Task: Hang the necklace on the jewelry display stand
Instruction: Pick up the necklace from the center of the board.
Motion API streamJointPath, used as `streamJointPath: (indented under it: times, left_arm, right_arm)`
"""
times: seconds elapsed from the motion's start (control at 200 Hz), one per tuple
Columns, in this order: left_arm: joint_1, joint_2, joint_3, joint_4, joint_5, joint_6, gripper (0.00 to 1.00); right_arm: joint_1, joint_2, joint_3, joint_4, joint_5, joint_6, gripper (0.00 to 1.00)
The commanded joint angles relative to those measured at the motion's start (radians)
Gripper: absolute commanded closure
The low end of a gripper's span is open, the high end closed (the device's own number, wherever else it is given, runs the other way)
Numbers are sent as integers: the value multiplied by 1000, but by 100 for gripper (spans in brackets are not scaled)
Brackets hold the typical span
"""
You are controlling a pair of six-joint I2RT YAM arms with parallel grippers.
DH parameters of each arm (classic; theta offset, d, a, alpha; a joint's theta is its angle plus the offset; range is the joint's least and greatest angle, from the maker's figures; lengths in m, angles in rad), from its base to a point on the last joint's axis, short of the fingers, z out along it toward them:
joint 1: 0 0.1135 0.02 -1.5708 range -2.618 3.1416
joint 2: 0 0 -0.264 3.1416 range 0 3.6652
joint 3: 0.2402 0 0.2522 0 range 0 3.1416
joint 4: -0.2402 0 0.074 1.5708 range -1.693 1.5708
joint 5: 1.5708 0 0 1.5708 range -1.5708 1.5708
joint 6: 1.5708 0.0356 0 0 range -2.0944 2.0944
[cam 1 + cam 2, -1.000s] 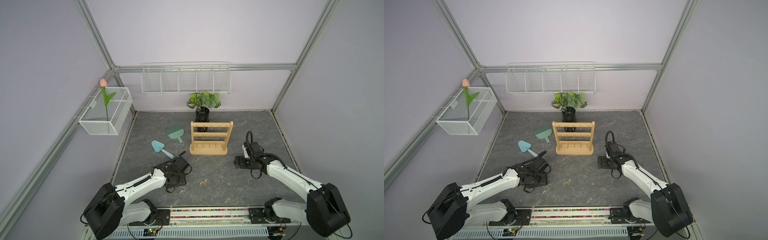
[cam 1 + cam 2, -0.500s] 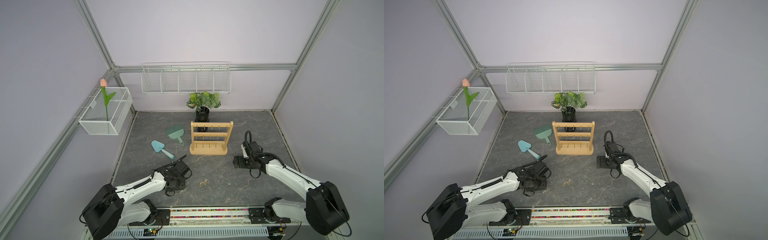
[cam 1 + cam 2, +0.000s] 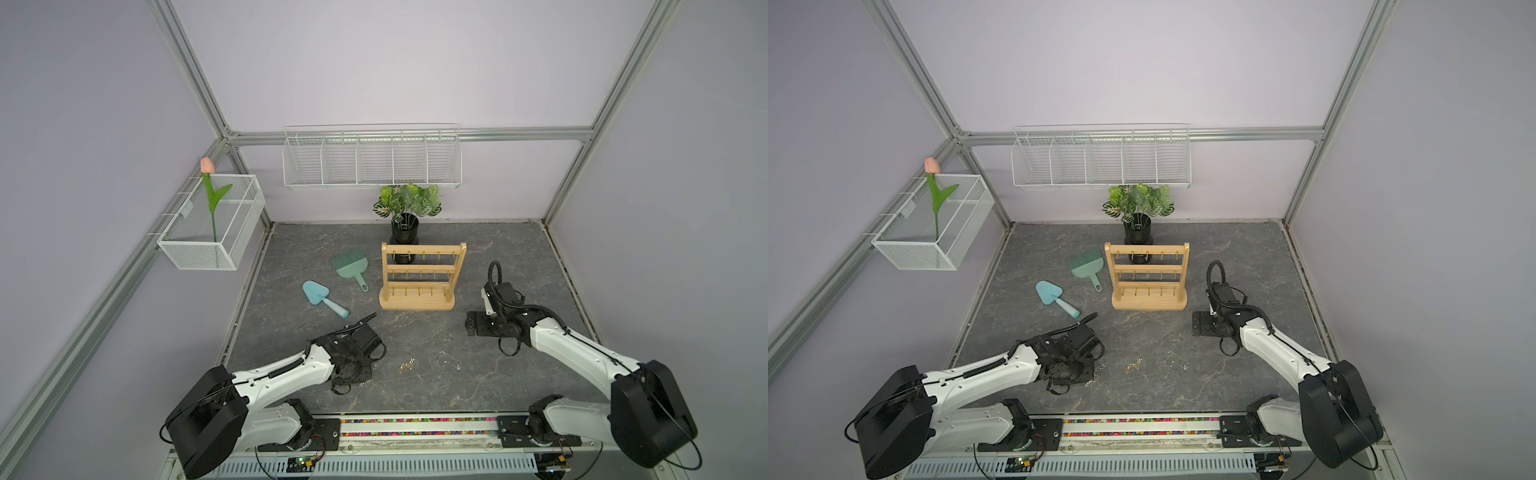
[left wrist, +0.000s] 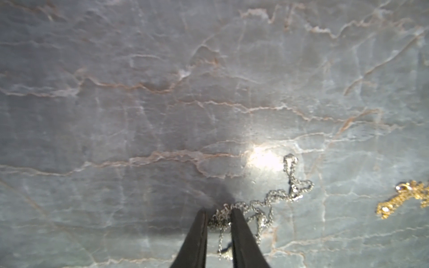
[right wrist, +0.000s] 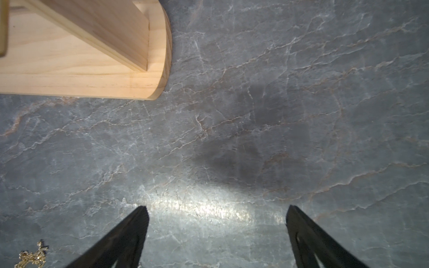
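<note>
Counts: 1 stand (image 3: 415,304), 3 necklaces, 2 wire baskets (image 3: 372,166) (image 3: 208,245), 1 plant (image 3: 407,201), 1 tulip (image 3: 207,165), 1 trowel (image 3: 318,293), 1 rake (image 3: 351,266), 2 arms.

All three necklaces lie on the counter (image 3: 498,257), in front of the stand and well apart from it: silver necklace (image 4: 267,201), gold necklace (image 3: 406,366), thin chain (image 3: 457,365).

Left arm is stretched low with the wrist pitched down. Left gripper (image 4: 219,212) tips sit on the counter, jaws narrowed either side of the silver necklace with a small gap showing; can't tell if it's pinched.

Right arm reaches forward beside the stand's base. Right gripper (image 5: 217,207) is spread wide, empty, above the counter.
</note>
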Motion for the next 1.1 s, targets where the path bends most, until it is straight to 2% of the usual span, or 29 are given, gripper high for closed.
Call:
streamJointPath:
  times: [0.0, 0.17, 0.605, 1.095]
  left_arm:
    - [-11, 13, -15, -8, -3, -18, 80]
    - [-14, 10, -18, -13, 0, -18, 86]
    - [-14, -39, 22, -50, -23, -20, 95]
    - [-14, -87, 83, -92, -54, -10, 100]
  right_arm:
    - [6, 9, 17, 14, 11, 18, 5]
    - [8, 16, 19, 16, 9, 19, 4]
    - [13, 19, 23, 14, 8, 20, 4]
    - [26, 21, 28, 22, 6, 18, 3]
